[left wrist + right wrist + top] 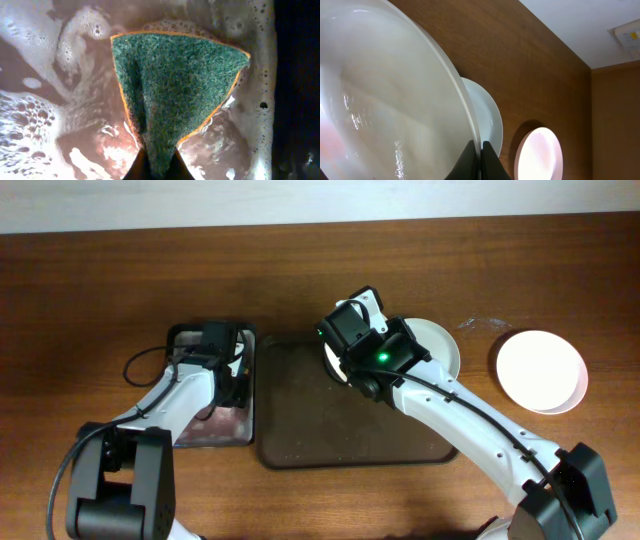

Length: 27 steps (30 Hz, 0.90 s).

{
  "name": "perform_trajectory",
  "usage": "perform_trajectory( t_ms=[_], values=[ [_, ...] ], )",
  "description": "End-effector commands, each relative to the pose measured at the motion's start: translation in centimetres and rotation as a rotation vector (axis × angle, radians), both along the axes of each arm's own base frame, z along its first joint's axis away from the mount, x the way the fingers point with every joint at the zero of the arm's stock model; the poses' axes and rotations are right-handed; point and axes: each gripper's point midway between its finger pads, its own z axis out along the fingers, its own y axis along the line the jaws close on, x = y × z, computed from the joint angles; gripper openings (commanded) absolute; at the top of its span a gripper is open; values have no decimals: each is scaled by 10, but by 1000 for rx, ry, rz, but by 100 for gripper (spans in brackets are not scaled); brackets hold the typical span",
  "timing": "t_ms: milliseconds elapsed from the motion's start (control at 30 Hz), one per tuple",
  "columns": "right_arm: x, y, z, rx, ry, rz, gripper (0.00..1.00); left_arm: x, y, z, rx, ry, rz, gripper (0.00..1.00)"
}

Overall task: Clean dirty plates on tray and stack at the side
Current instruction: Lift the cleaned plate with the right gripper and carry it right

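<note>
My left gripper (159, 167) is shut on a green sponge with an orange edge (175, 90), held down in a basin of soapy water (205, 430) left of the tray. My right gripper (480, 159) is shut on the rim of a white plate (385, 100), held tilted above the upper right part of the dark brown tray (340, 425). In the overhead view the right arm (375, 350) hides most of that plate. A second white plate (440, 345) lies at the tray's upper right corner; it also shows in the right wrist view (487, 120).
A pink-white bowl (541, 370) sits on the table at the far right, also seen in the right wrist view (540, 155). The basin's metal rim (252, 390) stands against the tray's left edge. Foam covers parts of the water (35, 125).
</note>
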Motion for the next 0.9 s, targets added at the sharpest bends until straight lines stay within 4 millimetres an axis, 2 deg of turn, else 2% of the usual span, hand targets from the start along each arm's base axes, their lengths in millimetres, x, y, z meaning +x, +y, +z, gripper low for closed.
perform_trajectory(
  t_ms=[0, 33, 100, 200, 267, 433, 867],
  values=[
    [4, -7, 28, -20, -91, -39, 4, 22, 0, 32, -6, -87, 4, 41],
    [5, -7, 33, -18, -99, -39, 4, 26, -1, 40, -12, -109, 4, 53],
    [6, -6, 43, 0, -120, -40, 4, 33, -2, 68, -29, -187, 21, 64],
    [5, -5, 52, -2, -131, -21, 4, 34, -3, 90, -65, -251, 90, 64],
    [0, 4, 57, -21, -129, 29, 4, 34, -3, 99, -99, -283, 164, 65],
    [-9, 15, 77, -121, -222, 33, 4, 34, -10, 100, -157, -279, 201, 65],
    [-7, 18, 79, -70, -255, 7, 4, 32, -9, 99, -155, -271, 201, 68]
  ],
)
